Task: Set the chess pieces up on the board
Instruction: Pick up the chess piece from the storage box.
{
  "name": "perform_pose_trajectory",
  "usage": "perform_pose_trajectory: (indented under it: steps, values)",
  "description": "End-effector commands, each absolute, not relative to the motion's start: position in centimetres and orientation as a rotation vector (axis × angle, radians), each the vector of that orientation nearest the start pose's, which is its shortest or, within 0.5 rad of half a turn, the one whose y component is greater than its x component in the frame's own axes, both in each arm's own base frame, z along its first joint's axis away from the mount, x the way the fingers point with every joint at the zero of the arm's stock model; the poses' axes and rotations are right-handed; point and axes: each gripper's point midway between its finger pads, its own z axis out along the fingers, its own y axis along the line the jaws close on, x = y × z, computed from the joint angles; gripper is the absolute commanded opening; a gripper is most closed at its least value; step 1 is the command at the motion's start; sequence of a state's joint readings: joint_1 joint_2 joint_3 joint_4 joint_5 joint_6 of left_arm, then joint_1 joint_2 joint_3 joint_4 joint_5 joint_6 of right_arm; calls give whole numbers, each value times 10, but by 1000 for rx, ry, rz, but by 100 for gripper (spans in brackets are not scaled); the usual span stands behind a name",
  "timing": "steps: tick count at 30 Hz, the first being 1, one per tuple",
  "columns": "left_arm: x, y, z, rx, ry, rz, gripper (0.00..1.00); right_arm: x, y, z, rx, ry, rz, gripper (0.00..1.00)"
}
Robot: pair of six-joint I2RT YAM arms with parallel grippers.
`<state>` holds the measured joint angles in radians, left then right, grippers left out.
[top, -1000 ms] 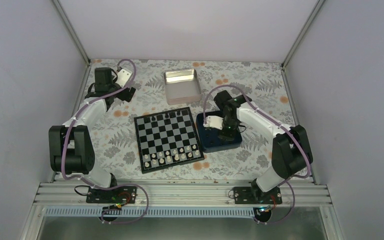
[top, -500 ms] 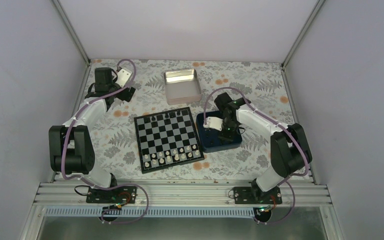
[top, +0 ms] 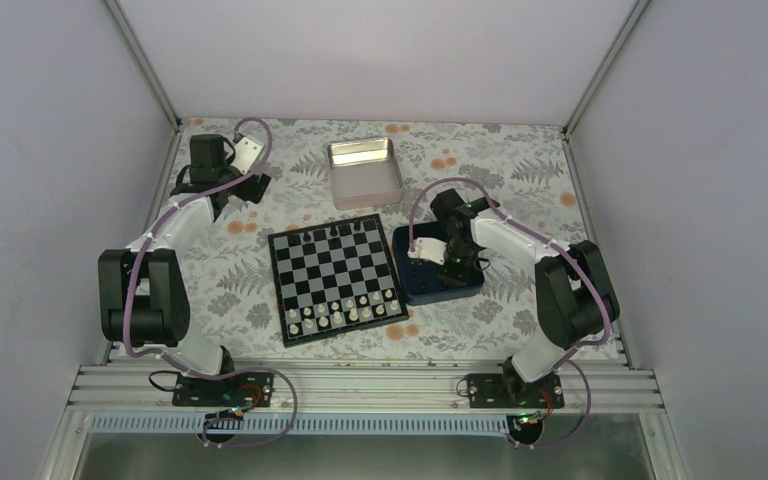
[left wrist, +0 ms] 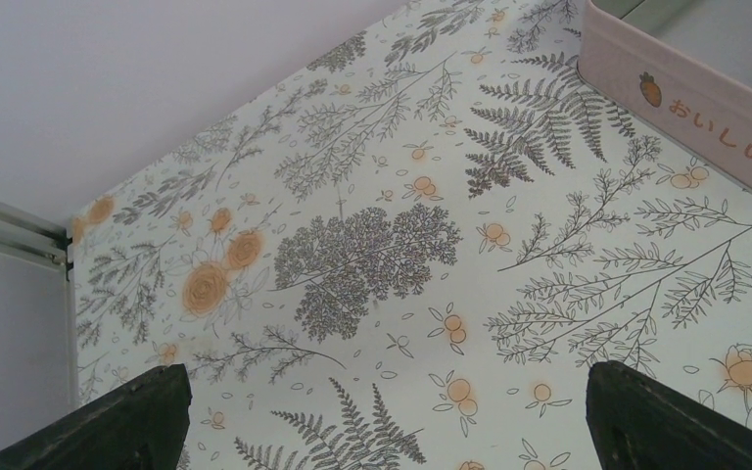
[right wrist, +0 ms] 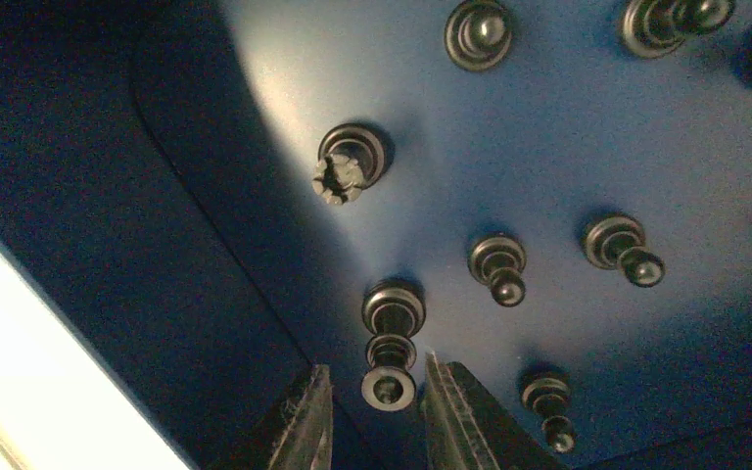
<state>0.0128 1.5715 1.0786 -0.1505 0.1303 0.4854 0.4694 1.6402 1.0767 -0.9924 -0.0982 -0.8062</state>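
Tiny black chess pieces [right wrist: 497, 266] stood in the navy blue square box [top: 460, 287] just right of the small black-and-grey checked board [top: 332, 270], with a few more on the board's far row. The right hand [right wrist: 374, 370] hung inside that box, fingers narrowly apart on either side of one black piece, not visibly touching it. On the board's near rows stood cream-white chessmen [top: 348, 310]. Well left of the board, the left hand [left wrist: 384, 384] gaped wide over the floral table [left wrist: 372, 255].
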Motion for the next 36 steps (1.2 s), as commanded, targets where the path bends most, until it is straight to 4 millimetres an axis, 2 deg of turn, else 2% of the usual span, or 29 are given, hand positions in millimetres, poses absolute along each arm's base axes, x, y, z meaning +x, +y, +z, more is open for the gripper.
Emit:
perform_pose_trajectory:
  steps: [1, 9, 12, 19, 26, 27, 30, 33, 34, 36]
  values:
    - [467, -18, 176, 577, 2114, 134, 100, 239, 139, 45, -1832, 2528, 196, 28]
    - [467, -19, 178, 579, 2109, 134, 100, 245, 140, 44, -1821, 2509, 209, 27]
    - [466, -18, 178, 579, 2110, 136, 100, 244, 140, 35, -1836, 2532, 233, 26]
    - [467, -18, 178, 581, 2109, 137, 100, 248, 143, 37, -1837, 2523, 254, 15]
    - [466, -18, 176, 581, 2105, 141, 100, 257, 142, 69, -1814, 2516, 206, 9]
    - [466, -18, 175, 582, 2105, 140, 100, 261, 143, 82, -1797, 2489, 183, 9]
    - [465, -18, 177, 583, 2097, 139, 100, 273, 146, 104, -1776, 2462, 148, 8]
    - [464, -18, 183, 587, 2083, 138, 100, 289, 156, 128, -1772, 2404, 105, 8]
    - [464, -19, 186, 589, 2077, 137, 100, 296, 161, 130, -1783, 2392, 91, 8]
    - [463, -20, 191, 592, 2065, 135, 100, 311, 177, 142, -1798, 2339, 73, 8]
